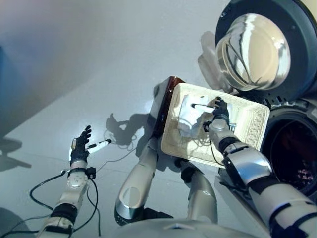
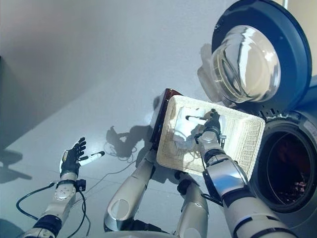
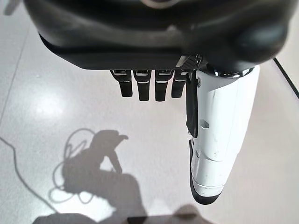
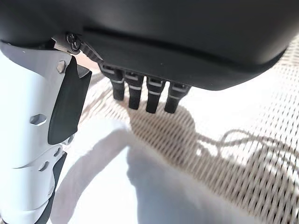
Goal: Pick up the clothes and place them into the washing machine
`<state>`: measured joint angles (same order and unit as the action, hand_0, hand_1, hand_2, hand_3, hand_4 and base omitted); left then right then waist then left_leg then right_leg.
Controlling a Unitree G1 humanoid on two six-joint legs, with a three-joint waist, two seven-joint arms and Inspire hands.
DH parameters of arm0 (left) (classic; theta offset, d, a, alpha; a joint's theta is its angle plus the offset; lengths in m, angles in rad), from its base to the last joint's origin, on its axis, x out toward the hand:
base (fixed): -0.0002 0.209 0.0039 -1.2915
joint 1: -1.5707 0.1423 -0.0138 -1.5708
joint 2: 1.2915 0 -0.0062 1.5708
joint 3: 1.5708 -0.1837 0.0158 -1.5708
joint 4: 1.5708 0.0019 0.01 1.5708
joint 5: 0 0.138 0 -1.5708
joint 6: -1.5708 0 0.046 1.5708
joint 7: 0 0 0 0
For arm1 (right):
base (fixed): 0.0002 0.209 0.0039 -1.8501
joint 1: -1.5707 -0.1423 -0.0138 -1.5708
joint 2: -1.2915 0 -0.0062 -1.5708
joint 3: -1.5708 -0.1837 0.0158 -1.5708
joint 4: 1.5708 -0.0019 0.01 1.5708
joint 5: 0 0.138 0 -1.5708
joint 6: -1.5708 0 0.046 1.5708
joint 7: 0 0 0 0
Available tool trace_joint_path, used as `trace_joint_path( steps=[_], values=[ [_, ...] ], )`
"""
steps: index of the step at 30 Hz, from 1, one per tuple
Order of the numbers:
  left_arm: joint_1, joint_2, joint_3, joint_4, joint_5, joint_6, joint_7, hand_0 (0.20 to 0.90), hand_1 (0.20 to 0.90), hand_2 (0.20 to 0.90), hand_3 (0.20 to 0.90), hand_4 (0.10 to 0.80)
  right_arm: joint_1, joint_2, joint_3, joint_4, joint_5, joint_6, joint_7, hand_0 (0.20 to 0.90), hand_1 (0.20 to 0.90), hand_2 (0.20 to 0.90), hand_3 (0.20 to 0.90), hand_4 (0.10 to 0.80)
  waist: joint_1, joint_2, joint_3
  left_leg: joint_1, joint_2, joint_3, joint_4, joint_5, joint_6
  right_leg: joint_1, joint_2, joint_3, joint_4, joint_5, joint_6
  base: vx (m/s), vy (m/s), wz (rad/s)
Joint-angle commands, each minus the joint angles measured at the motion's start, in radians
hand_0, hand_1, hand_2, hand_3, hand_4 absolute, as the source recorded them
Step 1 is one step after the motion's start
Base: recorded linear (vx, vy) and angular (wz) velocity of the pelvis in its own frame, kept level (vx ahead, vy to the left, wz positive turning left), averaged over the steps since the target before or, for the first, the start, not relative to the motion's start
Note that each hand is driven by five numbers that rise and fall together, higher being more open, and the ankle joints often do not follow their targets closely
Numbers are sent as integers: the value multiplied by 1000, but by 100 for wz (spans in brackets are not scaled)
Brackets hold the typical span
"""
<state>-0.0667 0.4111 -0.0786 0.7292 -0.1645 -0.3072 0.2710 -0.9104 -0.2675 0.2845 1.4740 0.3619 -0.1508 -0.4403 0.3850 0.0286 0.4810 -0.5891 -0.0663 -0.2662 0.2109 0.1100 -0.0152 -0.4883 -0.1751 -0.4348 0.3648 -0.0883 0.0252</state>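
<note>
The right hand [image 2: 212, 124], nearest the head camera on its outstretched arm, hangs inside the white woven basket [image 2: 247, 136], fingers straight and spread, thumb held out to one side, pinching nothing. Its wrist view shows the fingers [image 4: 140, 95] poised over the basket's mesh floor, with pale cloth [image 4: 154, 186] spread just below and ahead of the thumb; whether any fingertip touches the cloth is hard to tell from here.

The clothes, a crumpled white garment [image 2: 184, 126], lie in the basket beside that hand, on its thumb side and partly beneath it. The basket rests against a dark red-brown stand [image 2: 161, 116]. Beyond the hand, on its outer side, the washing machine [image 2: 285, 168] stands with its round glass door [image 2: 247, 62] swung open, the dark drum mouth clear.

The left hand [image 1: 79, 146] is well apart from the basket, out over bare floor [image 1: 74, 74], fingers relaxed and spread, empty.

This looks like the reach-and-grasp step: the hand has arrived at the garment but not closed. The next move calls for lowering the fingers into the cloth, curling them and the thumb to gather a good fold, then lifting clear of the basket rim before swinging towards the drum.
</note>
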Motion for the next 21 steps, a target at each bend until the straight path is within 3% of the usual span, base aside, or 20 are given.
trace_joint_path(
  steps=[1,8,10,12,17,18,19,20,21],
  values=[
    [42,89,77,-42,12,-18,56,900,900,900,900,800,14,-17,18,-31,-33,-17,-38,900,900,900,900,800,57,21,29,-73,-62,73,30,-17,-35,-24,0,13,-4,9,10,-9,12,17],
    [54,59,33,-88,0,-6,68,900,900,900,900,800,-89,-22,70,45,-165,67,-81,900,900,900,900,800,95,88,39,-239,-98,45,155,-42,-27,-174,-40,-15,177,-58,1,-25,35,23],
    [64,42,14,-108,2,-4,68,900,900,900,900,800,-102,-35,64,58,-177,79,-93,513,513,513,513,524,97,113,39,-299,-116,45,248,-77,-9,-223,-56,-5,264,-89,-3,-54,104,14],
    [76,32,13,-116,4,-3,73,900,900,900,900,800,-104,-34,54,64,-177,79,-96,513,513,513,513,524,94,132,39,-334,-123,56,335,-110,5,-265,-62,19,352,-118,-5,-52,146,15],
    [105,3,-2,-117,24,15,74,900,900,900,900,800,-79,-25,65,78,-202,89,-91,494,494,494,494,510,94,160,39,-398,-137,90,570,-217,37,-328,-99,86,543,-226,-37,0,100,-14],
    [109,0,-7,-117,28,14,73,900,900,900,900,800,-72,-27,64,80,-207,91,-94,428,428,428,428,463,93,165,39,-402,-142,97,594,-228,38,-330,-106,95,565,-239,-40,26,63,-12],
    [120,-7,-21,-128,36,13,64,900,900,900,900,800,-48,-38,59,82,-220,93,-97,266,266,266,266,347,86,177,39,-396,-147,106,614,-240,41,-327,-121,101,588,-253,-43,23,61,5],
    [124,-10,-29,-128,42,12,58,900,900,900,900,800,-39,-46,53,83,-220,94,-98,200,200,200,200,300,84,184,39,-392,-150,109,612,-242,42,-326,-127,104,591,-254,-42,21,58,20],
    [131,-14,-40,-136,49,12,50,900,900,900,900,800,-35,-52,53,89,-227,98,-97,200,200,200,200,300,83,191,39,-390,-153,111,610,-242,43,-324,-133,104,591,-254,-41,10,31,7]
  ],
)
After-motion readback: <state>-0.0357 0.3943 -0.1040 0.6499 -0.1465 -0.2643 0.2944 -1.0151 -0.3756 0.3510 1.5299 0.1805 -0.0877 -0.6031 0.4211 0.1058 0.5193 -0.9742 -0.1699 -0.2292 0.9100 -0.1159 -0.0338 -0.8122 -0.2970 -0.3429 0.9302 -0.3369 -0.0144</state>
